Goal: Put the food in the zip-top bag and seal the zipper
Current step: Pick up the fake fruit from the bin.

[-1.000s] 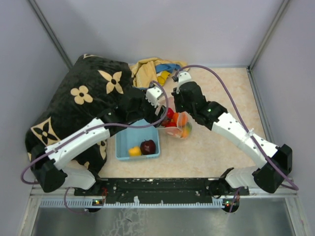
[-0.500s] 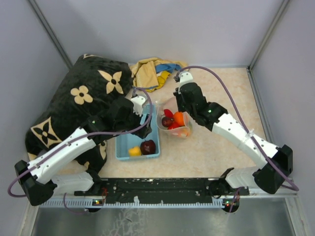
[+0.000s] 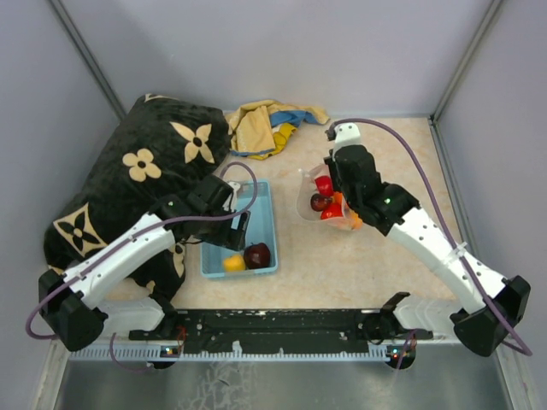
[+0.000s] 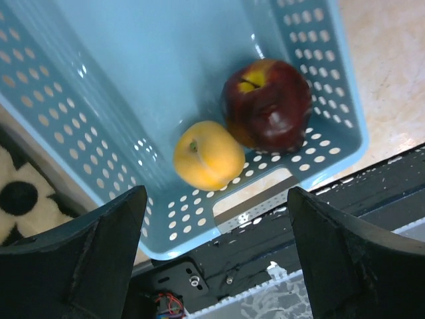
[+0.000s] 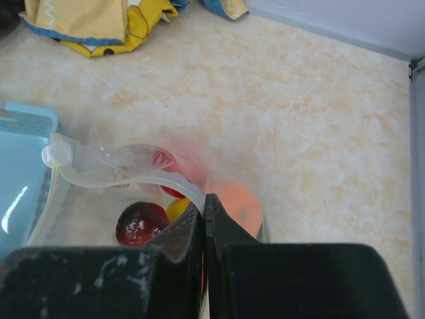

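Left gripper [image 4: 221, 256]: jaws wide, empty, above basket [image 4: 99, 86] holding yellow fruit [image 4: 208, 154] and maroon fruit [image 4: 267, 104]. Right gripper [image 5: 204, 207]: pinched shut on zipper strip [image 5: 143, 181]; bag [image 5: 93, 163] part-filled, right of basket. Step: loading; next, descend and grasp one fruit.

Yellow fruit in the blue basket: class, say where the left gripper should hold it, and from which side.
Probably from above, across the round middle of the yellow fruit: the basket walls block side approaches. Keep clear of the dark apple close beside it.

Two arms, both stretched forward.
The left gripper [image 4: 216, 199] pointed down, jaws wide apart; the right gripper [image 5: 204, 206] was pinched on the zipper [image 5: 113, 181].
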Robot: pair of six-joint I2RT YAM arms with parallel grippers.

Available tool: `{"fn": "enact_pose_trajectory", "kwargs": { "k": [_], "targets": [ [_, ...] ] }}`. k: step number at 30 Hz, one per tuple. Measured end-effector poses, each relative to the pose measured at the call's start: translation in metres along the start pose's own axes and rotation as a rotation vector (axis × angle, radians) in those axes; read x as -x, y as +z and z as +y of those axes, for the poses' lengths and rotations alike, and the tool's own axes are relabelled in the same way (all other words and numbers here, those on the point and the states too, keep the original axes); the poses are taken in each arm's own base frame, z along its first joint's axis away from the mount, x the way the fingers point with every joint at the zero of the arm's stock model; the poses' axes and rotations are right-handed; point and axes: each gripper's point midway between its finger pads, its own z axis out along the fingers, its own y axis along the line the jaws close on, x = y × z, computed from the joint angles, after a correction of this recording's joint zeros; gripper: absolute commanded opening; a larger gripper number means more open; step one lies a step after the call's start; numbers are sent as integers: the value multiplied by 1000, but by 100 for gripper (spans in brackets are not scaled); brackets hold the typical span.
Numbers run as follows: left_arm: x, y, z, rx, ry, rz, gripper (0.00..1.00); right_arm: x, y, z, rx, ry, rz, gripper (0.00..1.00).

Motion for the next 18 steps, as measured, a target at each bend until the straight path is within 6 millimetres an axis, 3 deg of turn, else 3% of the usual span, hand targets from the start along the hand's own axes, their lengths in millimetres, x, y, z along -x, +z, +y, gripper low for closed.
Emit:
{"fn": "enact_pose_trajectory", "kwargs": {
  "k": [8,18],
  "targets": [
    [-33,12,24,36,-134,166,93,-25,0,-15,-58,-58,50,1],
    [-67,38,17,0,-200,350,91,-31,-6,-22,-74,-78,42,1]
  ]
}}
